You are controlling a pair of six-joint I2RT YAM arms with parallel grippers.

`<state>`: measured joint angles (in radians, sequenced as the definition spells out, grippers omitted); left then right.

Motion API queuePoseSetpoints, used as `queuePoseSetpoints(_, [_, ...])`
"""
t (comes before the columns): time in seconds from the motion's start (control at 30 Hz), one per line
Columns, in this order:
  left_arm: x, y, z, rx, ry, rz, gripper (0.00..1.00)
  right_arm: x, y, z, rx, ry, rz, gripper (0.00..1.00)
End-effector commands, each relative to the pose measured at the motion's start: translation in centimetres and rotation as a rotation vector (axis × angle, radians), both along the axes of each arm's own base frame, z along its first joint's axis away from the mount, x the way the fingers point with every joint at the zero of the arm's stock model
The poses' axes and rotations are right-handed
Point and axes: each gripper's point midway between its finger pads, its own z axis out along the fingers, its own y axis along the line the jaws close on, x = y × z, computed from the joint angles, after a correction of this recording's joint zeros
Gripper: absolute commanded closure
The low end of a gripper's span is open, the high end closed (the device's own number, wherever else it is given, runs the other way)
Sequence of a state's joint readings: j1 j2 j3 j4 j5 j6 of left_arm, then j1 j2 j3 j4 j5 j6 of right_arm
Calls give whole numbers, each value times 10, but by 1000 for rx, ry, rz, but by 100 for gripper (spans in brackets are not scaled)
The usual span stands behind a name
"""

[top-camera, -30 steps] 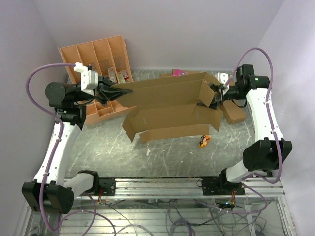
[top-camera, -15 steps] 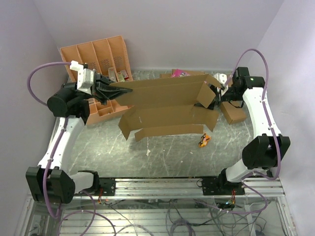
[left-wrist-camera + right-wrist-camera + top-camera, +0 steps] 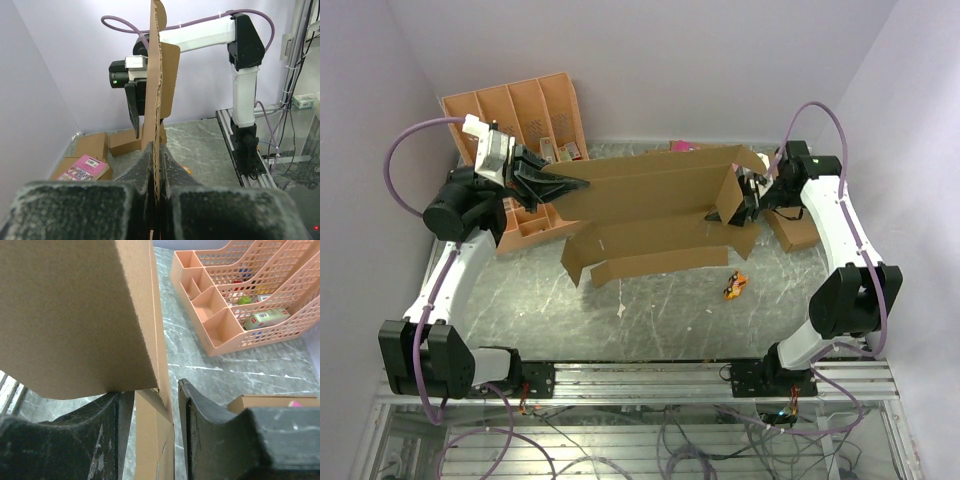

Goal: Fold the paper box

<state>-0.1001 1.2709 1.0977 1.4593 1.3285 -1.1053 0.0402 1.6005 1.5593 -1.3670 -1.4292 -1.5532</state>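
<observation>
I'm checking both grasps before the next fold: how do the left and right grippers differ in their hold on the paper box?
The left gripper is clamped tight on the edge of the paper box, fingers pressed to both faces; the right gripper straddles the cardboard with a visible gap beside one finger. The left holds the box's left end, the right its right end by a bent flap. Both hold the panel edge-on, raised off the table.

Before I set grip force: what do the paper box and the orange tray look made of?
The paper box: matte brown corrugated cardboard, fluting visible along its cut edge. The orange tray: likely molded plastic, smooth, slightly glossy walls and perforated mesh sides.
</observation>
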Motion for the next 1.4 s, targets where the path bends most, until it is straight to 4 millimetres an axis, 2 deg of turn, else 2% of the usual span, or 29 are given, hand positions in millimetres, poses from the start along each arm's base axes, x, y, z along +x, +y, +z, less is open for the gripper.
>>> queuePoseSetpoints(0.0, [-17, 2, 11, -48, -144, 0, 93, -3, 11, 2, 42, 22, 35, 61])
queuePoseSetpoints(0.23, [-16, 2, 10, -47, -142, 8, 93, -2, 13, -4, 36, 41, 42, 69])
queuePoseSetpoints(0.57, [-19, 2, 14, -57, -145, -9, 93, -2, 17, -5, 36, 48, 53, 100])
queuePoseSetpoints(1.03, [-13, 4, 18, -56, -152, 26, 93, 2, 13, -15, -14, 46, 36, 100])
queuePoseSetpoints(1.1, [-11, 5, 17, -56, -145, 34, 93, 3, 11, -17, -44, 38, 34, 83])
queuePoseSetpoints(1.17, [-10, 7, 16, -55, -149, 51, 93, 8, 4, -21, -99, 33, 12, 59])
queuePoseSetpoints(1.2, [-9, 9, 16, -54, -149, 64, 93, 11, -2, -22, -125, 16, -9, 50])
queuePoseSetpoints(1.27, [-7, 12, 14, -48, -143, 90, 93, 21, -21, -24, -165, -10, -84, 36])
queuePoseSetpoints(1.37, [-2, 16, 12, -38, -135, 146, 93, 35, -59, -15, -192, -58, -237, 23])
